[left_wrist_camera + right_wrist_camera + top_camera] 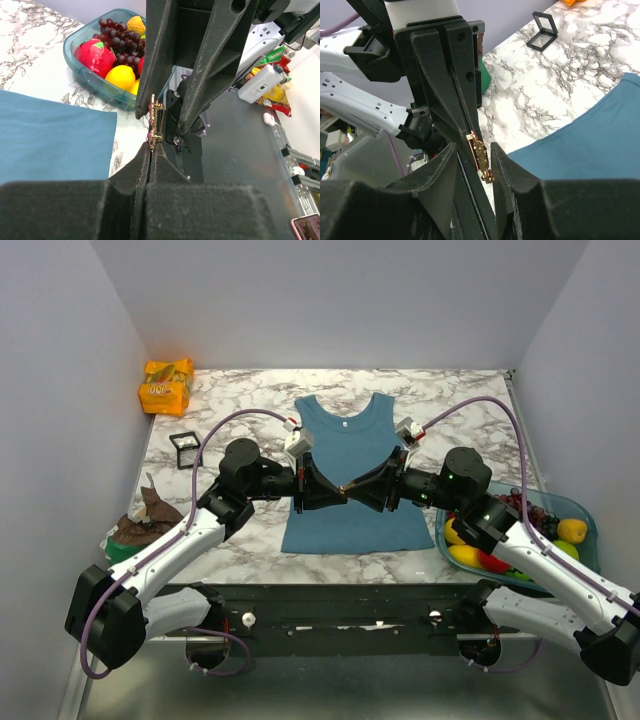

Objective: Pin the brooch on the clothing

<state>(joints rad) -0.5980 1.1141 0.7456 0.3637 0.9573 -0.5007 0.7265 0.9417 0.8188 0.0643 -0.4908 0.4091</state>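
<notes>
The teal clothing [345, 440] lies flat on the marble table, and both arms meet above its lower half. My left gripper [335, 487] is shut on the brooch [156, 120], a tiny red and gold pin that sticks out past its fingertips [150, 150]. My right gripper [357, 487] faces it tip to tip. Its jaws stand apart on either side of the brooch [481, 156] and of the left gripper's tip. The right fingertip sits very near the pin, with a slim gap showing. A corner of the clothing [590, 145] lies below.
A blue tray [590, 515] of fruit stands at the right edge beside my right arm. A small black-framed clear box [184, 448] and an orange snack packet [166, 385] sit at the back left. A brown and green item [145, 518] lies by my left arm.
</notes>
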